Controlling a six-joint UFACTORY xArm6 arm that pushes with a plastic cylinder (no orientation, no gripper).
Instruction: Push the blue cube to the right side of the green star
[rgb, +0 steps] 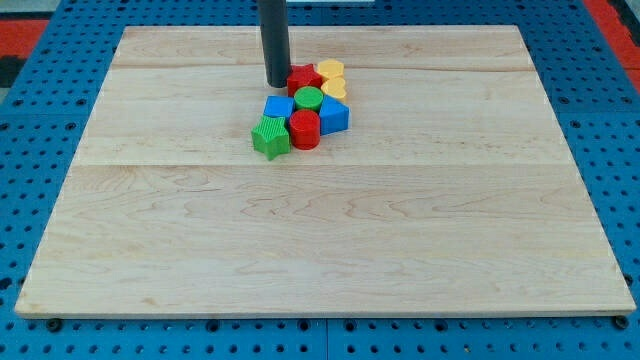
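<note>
End effector: no jaws here, so nothing opens, closes or grips; it is a straight dark rod, and my tip (277, 83) sits on the worktop (320, 230) at the upper-left edge of the block cluster.
Tip contact: my tip stands just beside the red block (304, 78), which lies at its 3 o'clock; whether they actually touch, I cannot tell. It holds nothing.
Tip versus task blocks: the blue cube (334, 117) sits at about 6 o'clock from my tip, with no blocks between; the green star (270, 137) lies at roughly 6 o'clock from my tip, apart from it.
Blue cube: on the left side of the cluster, pressed close to the green star at its 6 o'clock.
Green star: the cluster's lower-left corner, at about 6 o'clock from the blue cube, with the red cylinder just beside it at 3 o'clock.
Between them: nothing separates star and cube.
Second blue block: a blue triangle sits on the right side of the cluster.
Green cylinder: a green cylinder (309, 98) stands in the middle, at 12 o'clock from the red cylinder.
Yellow blocks: two yellow blocks, one (331, 70) at the top right, another (335, 88) just beneath it, shapes hard to make out.
Cluster position: upper centre of the worktop, all blocks huddled tightly.
</note>
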